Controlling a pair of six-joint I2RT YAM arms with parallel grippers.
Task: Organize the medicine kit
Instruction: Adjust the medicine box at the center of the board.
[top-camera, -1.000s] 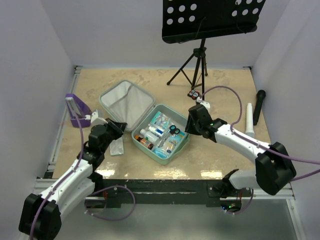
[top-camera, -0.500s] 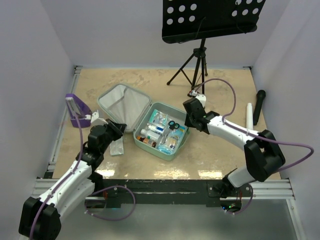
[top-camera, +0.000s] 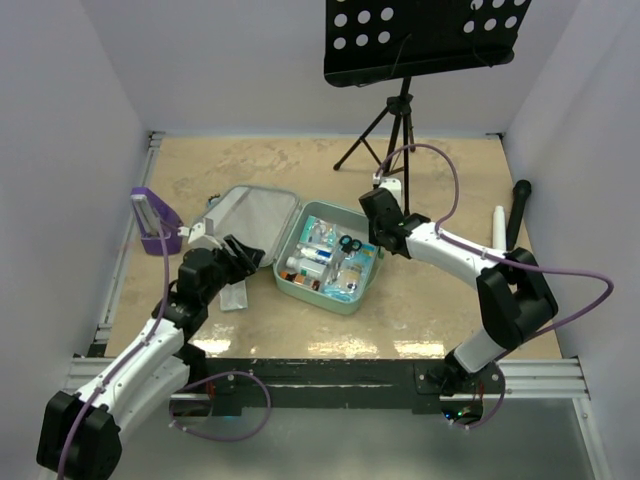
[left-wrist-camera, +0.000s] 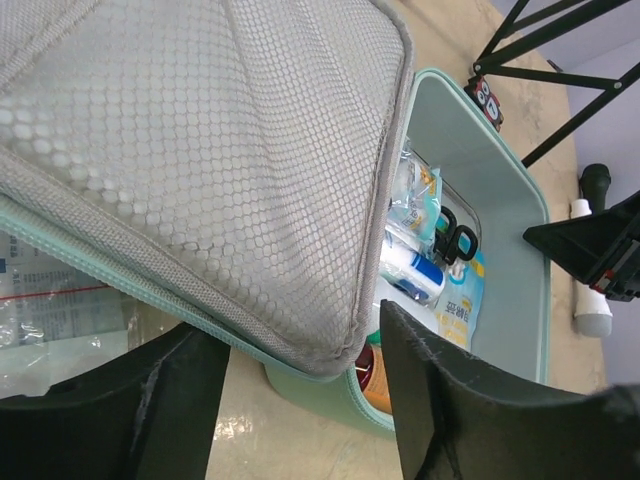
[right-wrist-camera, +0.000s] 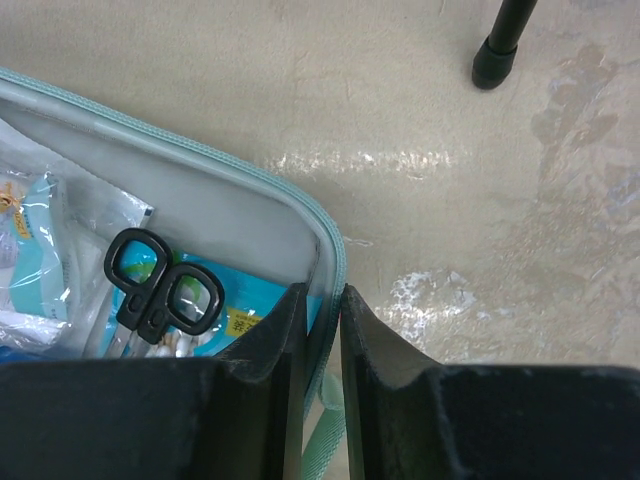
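Counting up, there is one medicine kit (top-camera: 322, 298) near the middle of the worktop (top-camera: 440, 310), with one pair of black scissors (top-camera: 347, 243) inside. One clear bag (top-camera: 233, 295) lies just left of it. One purple stand (top-camera: 152, 222) sits at the left edge, one music stand (top-camera: 420, 40) at the far edge, and one microphone (top-camera: 518, 212) and one white tube (top-camera: 499, 235) sit by the right edge. A second ago the lid (top-camera: 255, 212) tilted up; now it lies flatter. The left tool (left-wrist-camera: 302, 330) has opened wide, with the lid's rim between its fingers. The right tool (right-wrist-camera: 323, 292) pinches the kit's far right wall. Bare worktop shows along the near edge and in the far left corner.
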